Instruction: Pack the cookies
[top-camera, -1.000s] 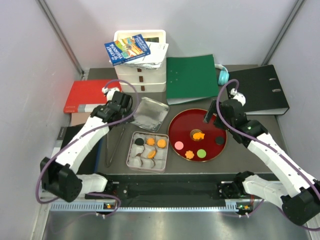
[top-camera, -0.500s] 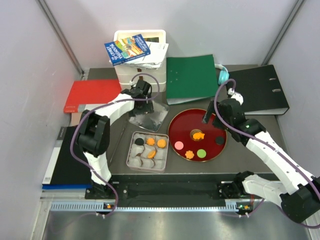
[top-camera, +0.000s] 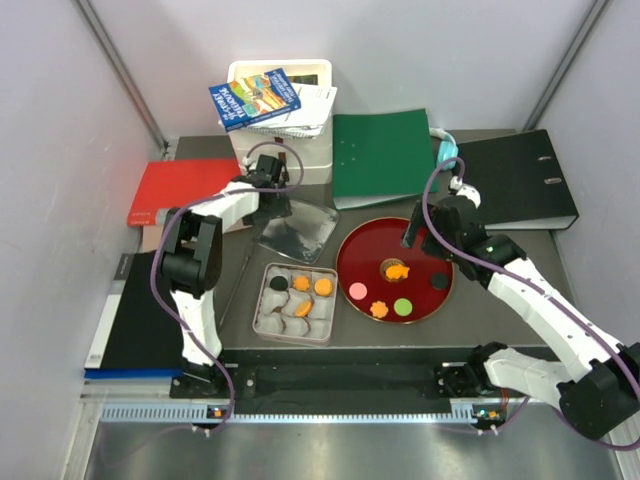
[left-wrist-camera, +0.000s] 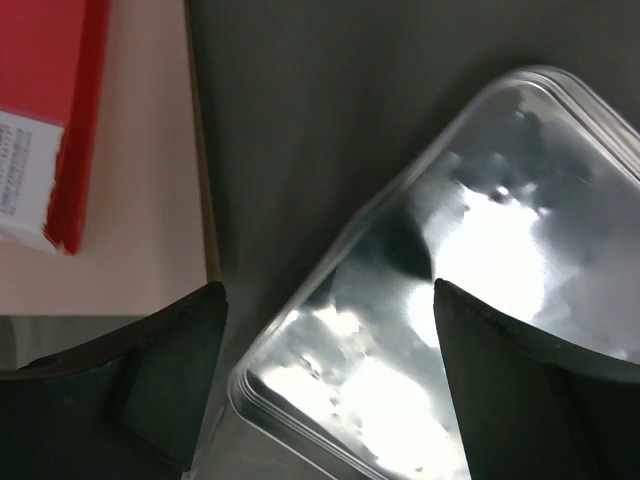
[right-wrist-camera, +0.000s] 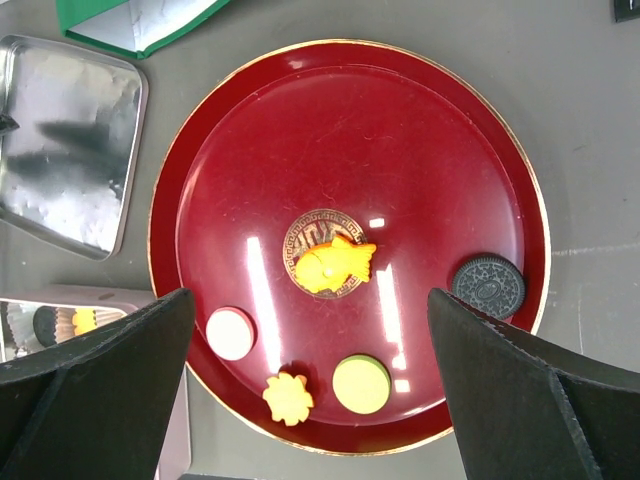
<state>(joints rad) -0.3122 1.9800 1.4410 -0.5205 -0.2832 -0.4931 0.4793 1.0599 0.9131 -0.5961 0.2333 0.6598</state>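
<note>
Left gripper (left-wrist-camera: 328, 300) hung with its jaws spread over a corner of the silver tin lid (left-wrist-camera: 500, 220). Right gripper (right-wrist-camera: 310, 300) hovered wide open above the red plate (right-wrist-camera: 400, 130), where five cookies (right-wrist-camera: 335, 265) lay. More cookies sat in the tin (top-camera: 261, 300) to the plate's left.

The one red plate (right-wrist-camera: 400, 150) carries five: one orange fish-shaped cookie (right-wrist-camera: 335, 265), one orange flower cookie (right-wrist-camera: 288, 397), one pink cookie (right-wrist-camera: 230, 333), one green cookie (right-wrist-camera: 361, 384) and one black round cookie (right-wrist-camera: 487, 286). The single tin (top-camera: 296, 341) shows one black tin cookie (top-camera: 279, 284) and at least two orange tin cookies (top-camera: 323, 286); any others are too small to count. One lid (top-camera: 300, 228), one green folder (top-camera: 382, 155), one black binder (top-camera: 520, 180) and one red book (top-camera: 175, 190) share the desk (top-camera: 470, 310).
</note>
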